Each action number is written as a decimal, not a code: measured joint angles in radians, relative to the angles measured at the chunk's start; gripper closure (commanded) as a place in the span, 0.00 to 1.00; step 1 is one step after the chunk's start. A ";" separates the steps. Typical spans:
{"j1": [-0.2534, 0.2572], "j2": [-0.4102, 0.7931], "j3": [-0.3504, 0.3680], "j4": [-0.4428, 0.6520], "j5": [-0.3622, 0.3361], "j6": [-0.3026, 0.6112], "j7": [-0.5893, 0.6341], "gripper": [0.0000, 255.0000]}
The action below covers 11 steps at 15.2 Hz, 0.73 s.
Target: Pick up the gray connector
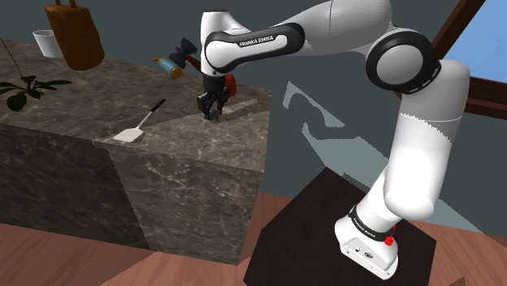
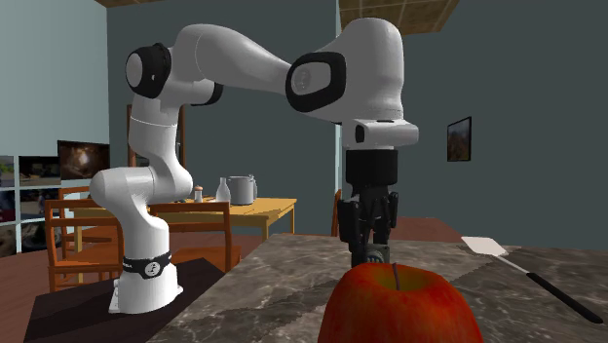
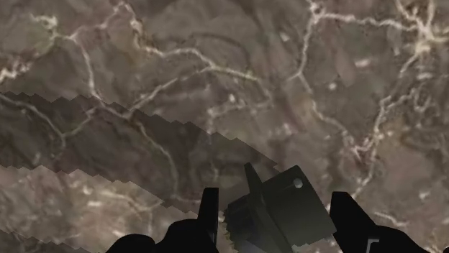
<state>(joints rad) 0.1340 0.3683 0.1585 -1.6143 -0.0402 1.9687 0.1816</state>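
A dark grey connector (image 3: 280, 210), a blocky plug with a ribbed round end, sits between my black fingers just above the brown marble counter (image 3: 216, 86). My gripper (image 3: 277, 215) is open around it, one finger on each side. In the shoulder view the gripper (image 1: 211, 110) points straight down at the counter top (image 1: 179, 138), near its right corner. From the second exterior view the gripper (image 2: 368, 251) hangs low over the counter, just behind a red apple (image 2: 398, 304). I cannot tell whether the connector rests on the counter or is off it.
A white spatula with a black handle (image 1: 138, 126) (image 2: 526, 268) lies on the counter. The red apple (image 1: 231, 84) is close behind the gripper, with a blue bottle (image 1: 169, 65) beyond. A brown bag (image 1: 75, 34), white cup (image 1: 47, 42) and plant (image 1: 24, 88) stand far left.
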 measured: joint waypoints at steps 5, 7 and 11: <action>0.000 0.000 0.000 0.000 0.000 0.000 0.000 1.00; 0.000 0.000 0.000 0.000 0.000 0.000 0.000 1.00; 0.001 -0.009 0.001 0.029 0.002 -0.038 0.000 1.00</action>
<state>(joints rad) 0.1349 0.3596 0.1597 -1.5848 -0.0387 1.9311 0.1821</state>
